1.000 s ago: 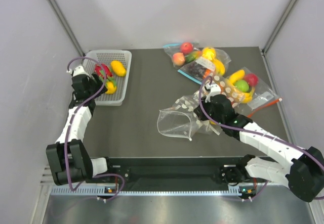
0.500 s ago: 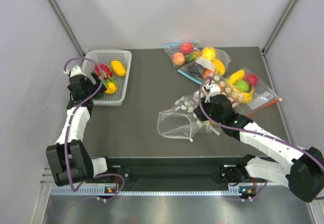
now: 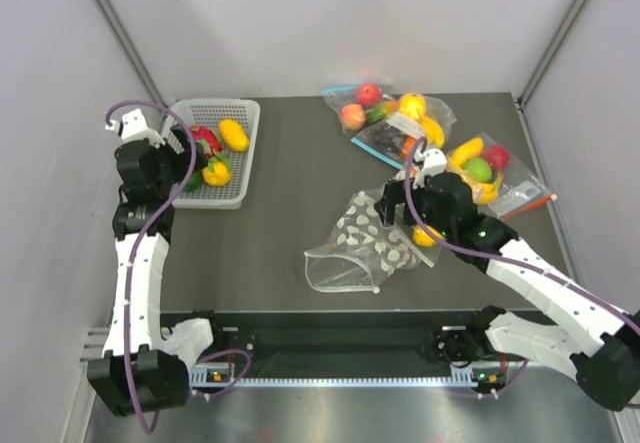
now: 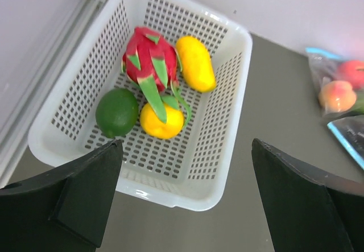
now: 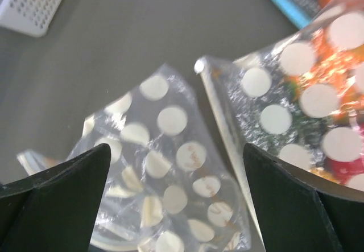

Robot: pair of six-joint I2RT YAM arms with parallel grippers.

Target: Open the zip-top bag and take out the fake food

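The zip-top bag (image 3: 362, 246), clear with white dots, lies limp and flat on the dark table, apart from any finger. My right gripper (image 3: 400, 209) hovers open well above its far right end; in the right wrist view the bag (image 5: 165, 175) fills the gap between the spread fingers of that gripper (image 5: 176, 147). The fake food sits in the white basket (image 3: 247, 153): a red piece with green leaves (image 4: 149, 56), a long yellow one (image 4: 196, 64), a green one (image 4: 116, 111) and a round yellow one (image 4: 161, 121). My left gripper (image 4: 186, 144) hangs open over the basket's left side, holding nothing.
A second dotted bag showing orange (image 5: 333, 58) lies right beside the empty one. Two clear bags of toy fruit (image 3: 378, 109) (image 3: 485, 168) rest at the back right. White walls close in on both sides, and the basket stands against the left one.
My right gripper opened and let go of the dotted bag, which dropped flat and slid nearer. The right arm lifted back; the left arm rose and drew left from the basket.
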